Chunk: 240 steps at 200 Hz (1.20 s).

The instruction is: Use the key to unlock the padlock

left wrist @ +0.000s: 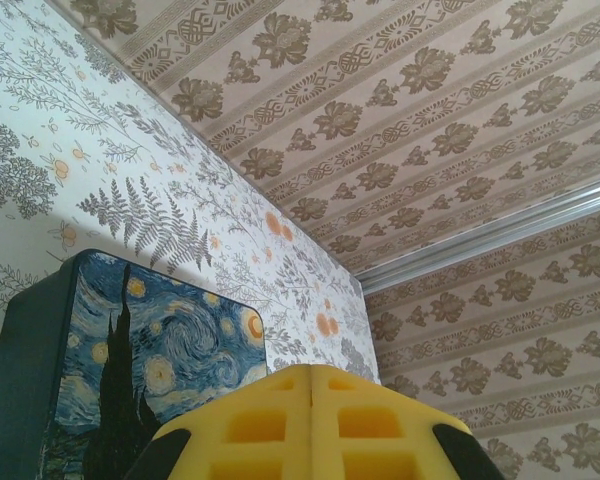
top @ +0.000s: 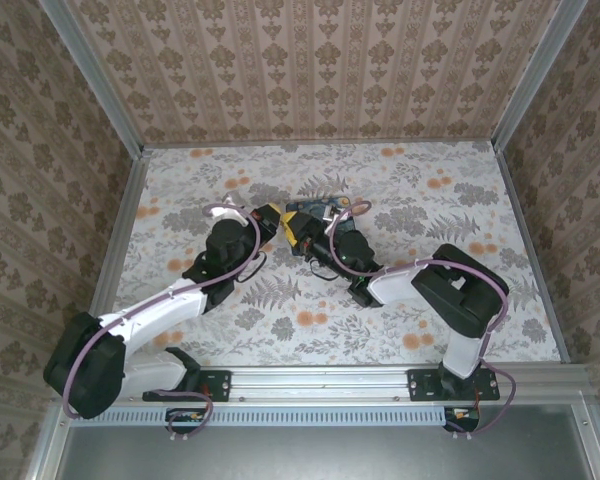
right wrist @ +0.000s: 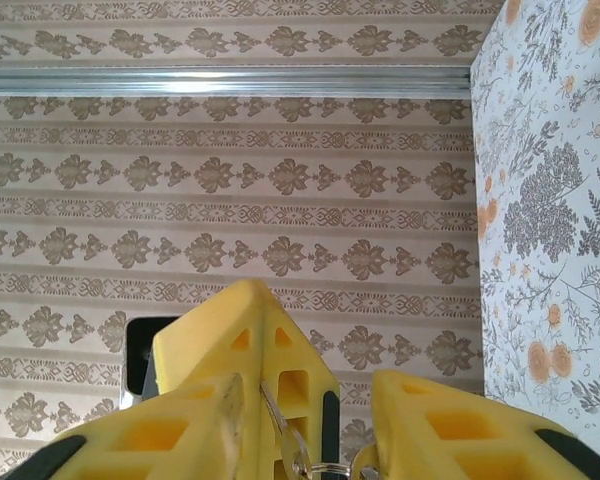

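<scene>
My left tool [left wrist: 310,390] is pinched fully shut just beside the painted box [left wrist: 130,360], and I can't tell if it's holding anything. My right tool [right wrist: 310,405] has its fingers apart, and the key [right wrist: 278,415] sits in the gap between them, up against the left tool's tip.

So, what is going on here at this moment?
Two robot arms meet at the middle of the table, next to a painted box. The left gripper has its jaws shut together. The right gripper has its jaws apart, and a thin metal key on a ring sits between them. Whether the padlock is open cannot be told.
</scene>
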Motion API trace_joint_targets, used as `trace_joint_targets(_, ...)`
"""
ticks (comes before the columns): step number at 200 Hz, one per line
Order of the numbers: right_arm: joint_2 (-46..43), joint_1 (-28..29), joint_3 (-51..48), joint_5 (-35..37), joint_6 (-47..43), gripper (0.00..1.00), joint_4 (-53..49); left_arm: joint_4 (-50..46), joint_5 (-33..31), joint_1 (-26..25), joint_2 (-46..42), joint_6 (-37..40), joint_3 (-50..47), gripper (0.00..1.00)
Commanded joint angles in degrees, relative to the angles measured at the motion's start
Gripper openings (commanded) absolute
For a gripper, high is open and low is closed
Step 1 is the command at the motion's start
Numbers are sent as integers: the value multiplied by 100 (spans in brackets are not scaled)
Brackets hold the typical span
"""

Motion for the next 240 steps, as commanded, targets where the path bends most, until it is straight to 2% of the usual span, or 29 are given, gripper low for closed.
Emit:
trace_joint_targets(1, 67, 48, 157, -16, 51, 33, 293, 130, -113, -34, 9, -69, -71, 0)
trace_joint_targets(56, 10, 53, 67, -38, 37, 18, 318, 112, -146, -60, 37, -75, -60, 0)
trace_joint_targets(87, -27, 52, 0, 0, 37, 0, 329, 99, -187, -87, 46, -89, -60, 0)
trace_joint_targets(138, -143, -43, -139, -163, -101, 0, 317, -157, -60, -79, -1, -32, 30, 0)
trace_joint_targets(182, -418, -534, -640, -943, -834, 0, 277, -721, 599, 237, -233, -29, 133, 32)
trace_joint_targets(208, -638, -878, -1014, -1598, -1530, 0, 248, -1079, 1003, 459, -458, 42, 146, 62)
trace_joint_targets(221, -813, -996, -1216, -1827, -1975, 0, 123, -1313, 1256, 567, -539, 122, 181, 71)
trace_joint_targets(240, -1047, -1095, -1426, -2063, -2492, 0, -123, -1456, 1678, 672, -565, 319, 245, 79)
